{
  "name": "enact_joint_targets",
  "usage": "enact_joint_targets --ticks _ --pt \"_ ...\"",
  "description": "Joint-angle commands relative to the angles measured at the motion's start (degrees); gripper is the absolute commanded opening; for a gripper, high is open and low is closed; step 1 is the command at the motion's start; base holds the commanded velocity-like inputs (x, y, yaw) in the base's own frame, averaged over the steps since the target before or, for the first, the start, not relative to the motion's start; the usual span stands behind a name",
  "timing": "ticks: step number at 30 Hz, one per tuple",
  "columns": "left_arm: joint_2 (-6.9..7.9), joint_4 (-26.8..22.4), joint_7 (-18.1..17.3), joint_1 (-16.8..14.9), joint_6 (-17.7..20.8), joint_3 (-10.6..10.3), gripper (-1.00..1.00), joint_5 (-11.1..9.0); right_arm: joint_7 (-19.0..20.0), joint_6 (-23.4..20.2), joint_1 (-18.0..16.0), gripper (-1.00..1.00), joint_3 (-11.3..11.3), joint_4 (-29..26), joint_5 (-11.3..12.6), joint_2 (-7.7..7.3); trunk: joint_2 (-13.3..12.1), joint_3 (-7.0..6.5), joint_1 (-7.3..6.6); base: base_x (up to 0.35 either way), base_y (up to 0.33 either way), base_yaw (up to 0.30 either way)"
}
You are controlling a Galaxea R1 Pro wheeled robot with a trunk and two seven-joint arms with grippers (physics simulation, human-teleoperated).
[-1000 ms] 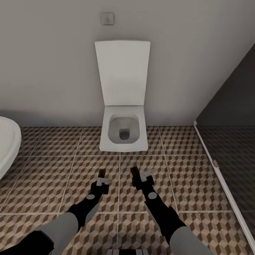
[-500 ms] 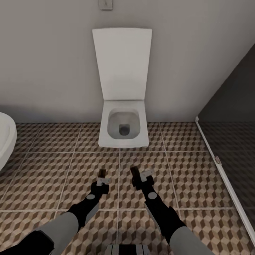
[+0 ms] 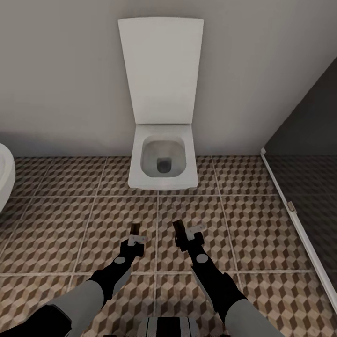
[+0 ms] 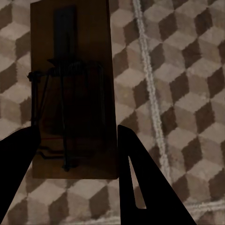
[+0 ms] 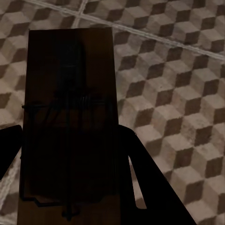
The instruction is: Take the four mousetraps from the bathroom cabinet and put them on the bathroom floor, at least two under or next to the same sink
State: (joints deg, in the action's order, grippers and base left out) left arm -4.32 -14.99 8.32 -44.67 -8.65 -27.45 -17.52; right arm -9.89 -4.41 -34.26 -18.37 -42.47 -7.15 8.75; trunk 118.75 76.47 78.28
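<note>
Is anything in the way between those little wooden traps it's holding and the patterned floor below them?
Nothing visible. The left gripper and right gripper each hold a mousetrap above bare bathroom floor. The toilet stands further ahead, against the wall.

1. We see a white toilet [image 3: 161, 161], square-bowled, set against the pale wall [image 3: 61, 79]; we take it as our landmark.
2. Its lid [image 3: 161, 70] stands raised, flat against the wall above the bowl.
3. Well to the toilet's left, at the picture's edge, we see the curved rim of a white fixture [image 3: 4, 175]; what it is we cannot tell.
4. To the toilet's right stands a dark glass panel [image 3: 304, 140], with a pale frame strip [image 3: 290, 206] running along its foot.
</note>
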Motion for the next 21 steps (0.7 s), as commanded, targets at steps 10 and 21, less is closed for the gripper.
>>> enact_joint_targets --ticks 10,21 --pt "0.08 0.0 0.3 0.0 -0.2 -0.5 -1.0 -0.5 -0.3 -0.4 0.0 -1.0 -0.2 -0.1 -0.4 -0.49 4.0 2.74 2.19 0.0 0.0 0.0" --pt "0.03 0.0 0.3 0.0 -0.2 -0.5 -1.0 -0.5 -0.3 -0.4 0.0 -1.0 -0.2 -0.1 -0.4 -0.55 8.4 5.71 4.61 0.0 0.0 0.0"
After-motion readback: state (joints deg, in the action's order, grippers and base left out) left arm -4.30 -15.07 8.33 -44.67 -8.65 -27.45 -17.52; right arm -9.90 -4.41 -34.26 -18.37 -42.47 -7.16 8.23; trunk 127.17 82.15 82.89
